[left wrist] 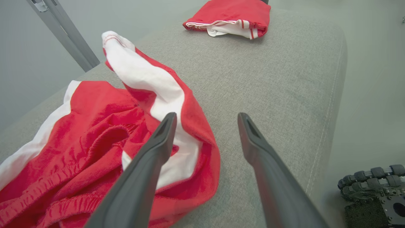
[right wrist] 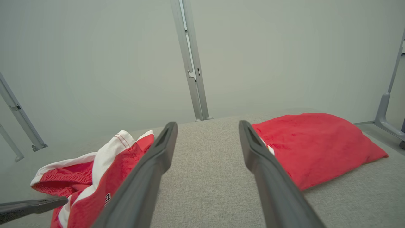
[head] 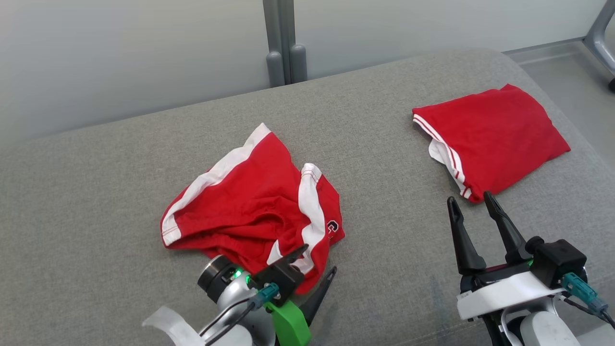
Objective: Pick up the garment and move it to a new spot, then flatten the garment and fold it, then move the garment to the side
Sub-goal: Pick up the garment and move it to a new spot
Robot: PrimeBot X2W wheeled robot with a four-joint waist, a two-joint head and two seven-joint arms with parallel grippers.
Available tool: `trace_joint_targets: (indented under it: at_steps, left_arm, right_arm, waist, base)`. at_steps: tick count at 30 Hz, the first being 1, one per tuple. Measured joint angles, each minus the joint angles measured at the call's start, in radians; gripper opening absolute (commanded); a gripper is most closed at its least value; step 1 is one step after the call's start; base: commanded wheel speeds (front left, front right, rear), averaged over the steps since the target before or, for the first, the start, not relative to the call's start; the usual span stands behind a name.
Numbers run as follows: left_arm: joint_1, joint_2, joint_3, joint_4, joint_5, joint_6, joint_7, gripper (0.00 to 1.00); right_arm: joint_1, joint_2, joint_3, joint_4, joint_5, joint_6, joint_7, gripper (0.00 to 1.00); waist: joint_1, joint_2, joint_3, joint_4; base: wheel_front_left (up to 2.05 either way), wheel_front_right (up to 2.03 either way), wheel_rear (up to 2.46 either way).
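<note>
Red crumpled shorts lie mid-left on the grey surface; left gripper and right gripper both have fingers released. A one-sided grasp could drag bunched cloth off the edge.

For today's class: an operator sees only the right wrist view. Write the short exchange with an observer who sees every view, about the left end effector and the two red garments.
Operator: Is the left end effector gripping the crumpled garment?
Observer: No. In the left wrist view its jaws are open, one finger above the cloth, the other above bare cushion.
Operator: My own finger covers the folded garment's left edge. What is there?
Observer: A white lining and a red-and-white striped hem, facing the crumpled garment.
</note>
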Motion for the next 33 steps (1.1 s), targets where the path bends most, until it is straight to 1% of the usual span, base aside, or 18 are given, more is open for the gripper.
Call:
trace_joint_targets:
  at_steps: [2, 3, 9, 15, 19, 20, 26, 28, 33]
  left_arm:
    - [0.005, 0.013, 0.021, -0.036, -0.014, 0.015, 0.000, 1.00]
    - [0.021, 0.024, 0.048, -0.072, -0.037, 0.035, 0.000, 1.00]
    - [0.060, 0.068, 0.133, -0.174, -0.083, 0.114, -0.007, 1.00]
    - [0.110, 0.125, 0.231, -0.240, -0.114, 0.207, -0.046, 1.00]
    - [0.155, 0.149, 0.291, -0.274, -0.146, 0.255, -0.078, 1.00]
    - [0.155, 0.149, 0.291, -0.274, -0.146, 0.255, -0.078, 1.00]
    - [0.224, 0.161, 0.370, -0.290, -0.198, 0.300, -0.138, 1.00]
    - [0.257, 0.177, 0.399, -0.290, -0.207, 0.318, -0.153, 1.00]
    - [0.309, 0.177, 0.455, -0.293, -0.240, 0.333, -0.187, 1.00]
  right_arm:
    - [0.001, -0.001, 0.000, 0.000, 0.000, 0.000, 0.000, 1.00]
    - [0.002, -0.002, -0.001, 0.000, 0.000, 0.000, 0.000, 1.00]
    - [0.008, -0.008, -0.002, -0.002, 0.000, 0.000, 0.000, 1.00]
    - [0.015, -0.009, -0.005, -0.003, 0.000, 0.000, 0.000, 1.00]
    - [0.019, -0.009, -0.009, -0.003, 0.000, 0.000, 0.000, 1.00]
    - [0.019, -0.009, -0.009, -0.003, 0.000, 0.000, 0.000, 1.00]
    - [0.019, -0.014, -0.011, -0.003, 0.000, 0.000, 0.000, 1.00]
    - [0.019, -0.016, -0.012, -0.006, 0.000, 0.000, 0.000, 1.00]
    - [0.021, -0.021, -0.014, -0.008, 0.000, 0.000, 0.000, 1.00]
  waist:
    - [0.0000, 0.0000, -0.003, 0.006]
    - [0.0000, 0.0000, -0.006, 0.012]
    - [0.0000, 0.0000, -0.012, 0.037]
    - [0.0000, 0.0000, -0.016, 0.061]
    - [0.0000, 0.0000, -0.018, 0.076]
    - [0.0000, 0.0000, -0.018, 0.076]
    - [0.0000, 0.0000, -0.025, 0.089]
    - [0.0000, 0.0000, -0.027, 0.094]
    - [0.0000, 0.0000, -0.025, 0.096]
  base:
    - [0.00, 0.00, 0.00]
    - [0.00, 0.00, 0.00]
    - [0.00, 0.00, 0.00]
    - [0.00, 0.00, 0.00]
    - [0.00, 0.00, 0.00]
    - [0.00, 0.00, 0.00]
    - [0.00, 0.00, 0.00]
    - [0.00, 0.00, 0.00]
    - [0.00, 0.00, 0.00]
